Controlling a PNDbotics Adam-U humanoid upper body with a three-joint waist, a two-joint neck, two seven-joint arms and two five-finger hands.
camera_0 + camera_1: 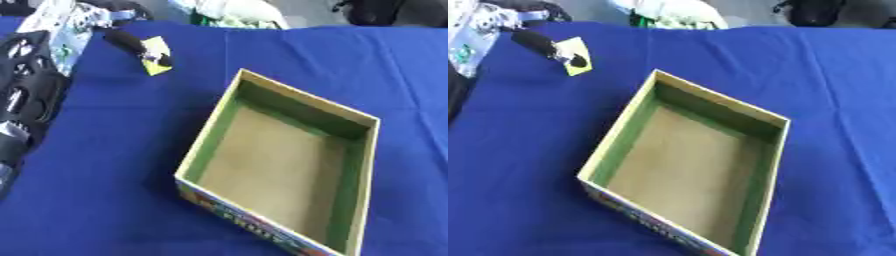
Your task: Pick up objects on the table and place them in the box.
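The left eye view shows more of the left arm (26,90): a black, open-framed length runs down that picture's left edge. The right eye view keeps only a dark sliver of it at the same edge. The right eye view in turn shows more bare cloth to the right of the box.

The table (833,75) is covered in a deep blue cloth. The box (710,112) lies on it, below and to the right of the left hand (129,42) and well apart from it. It is an open, shallow rectangle set askew, with a pale rim, green inner walls and a dull tan floor. A strip of coloured print runs along its near outer side. Nothing shows inside it.

The left hand reaches in from the upper left, black, with its tip over a small yellow card (577,46). The card lies flat on the cloth, directly under the hand's end. Whether the hand is spread or clamped on the card cannot be told. A white printed thing (66,25) lies just behind the hand; what it is cannot be made out.
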